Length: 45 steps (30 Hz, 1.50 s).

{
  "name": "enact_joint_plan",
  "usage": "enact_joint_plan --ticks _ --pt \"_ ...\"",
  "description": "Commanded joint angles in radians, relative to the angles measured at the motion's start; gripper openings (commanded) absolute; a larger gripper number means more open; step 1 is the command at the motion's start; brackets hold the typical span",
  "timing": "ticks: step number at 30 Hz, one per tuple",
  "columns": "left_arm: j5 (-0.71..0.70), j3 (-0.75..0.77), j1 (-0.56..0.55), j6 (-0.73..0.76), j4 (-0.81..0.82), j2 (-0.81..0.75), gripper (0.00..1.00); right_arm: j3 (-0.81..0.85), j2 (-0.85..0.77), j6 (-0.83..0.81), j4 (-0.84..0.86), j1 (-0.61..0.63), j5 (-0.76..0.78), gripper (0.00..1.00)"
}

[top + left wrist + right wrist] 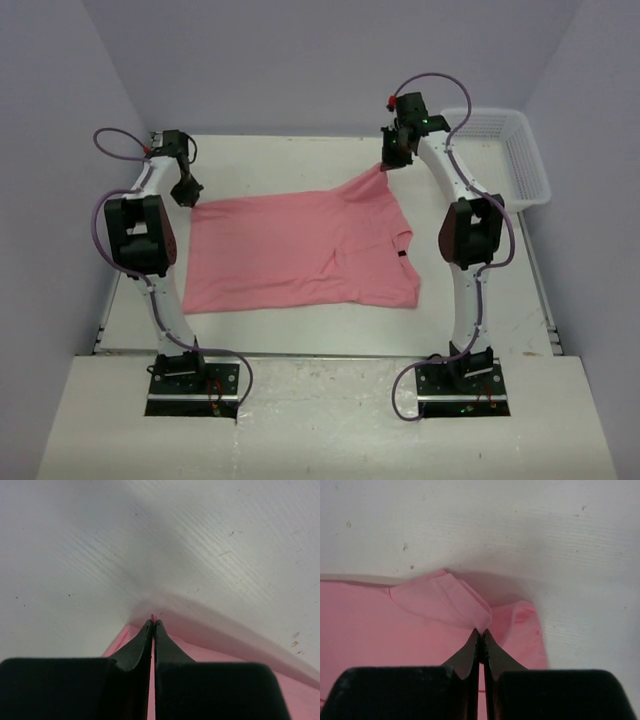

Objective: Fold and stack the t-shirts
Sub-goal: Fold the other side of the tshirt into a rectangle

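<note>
Pale lavender walls on three sides; white table (300,150), scuffed and speckled in the wrist views.

Plain salmon-pink short-sleeved t-shirt (300,250) lies flat mid-table. Its long axis runs left to right, hem to the left and collar with a small dark tag to the right. The far-right part is drawn up into a peak.

White plastic mesh basket (520,150) sits at the far right corner, well apart from the shirt.

Left gripper (186,192) is at the shirt's far-left hem corner. Its jaws are clenched, with a sliver of pink just showing between the tips in the left wrist view. Judged to be pinching that corner, though the bite is thin.

Right gripper (392,158) is at the far-right peak, jaws closed on a pleated bunch of the pink fabric, probably the far sleeve or shoulder.

Key relation: both grips are on the far edge, one at each end, and the whole shirt lies nearward of them. A fold would likely carry that edge toward the near edge, across the short axis, with the arms about equally placed.

Hard to make out:
- how much cloth the left tips hold;
- the near sleeve, which is not visible.
</note>
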Motion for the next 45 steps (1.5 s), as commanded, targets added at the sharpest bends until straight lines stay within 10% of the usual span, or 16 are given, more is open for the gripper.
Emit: enact_joint_plan --ticks 1,45 --pt "-0.001 -0.045 0.003 -0.018 -0.004 -0.068 0.0 -0.094 -0.079 0.028 0.015 -0.002 -0.014 0.0" --pt "-0.058 -0.564 -0.026 -0.024 -0.064 -0.663 0.0 -0.903 -0.701 0.178 0.135 0.05 0.119 0.0"
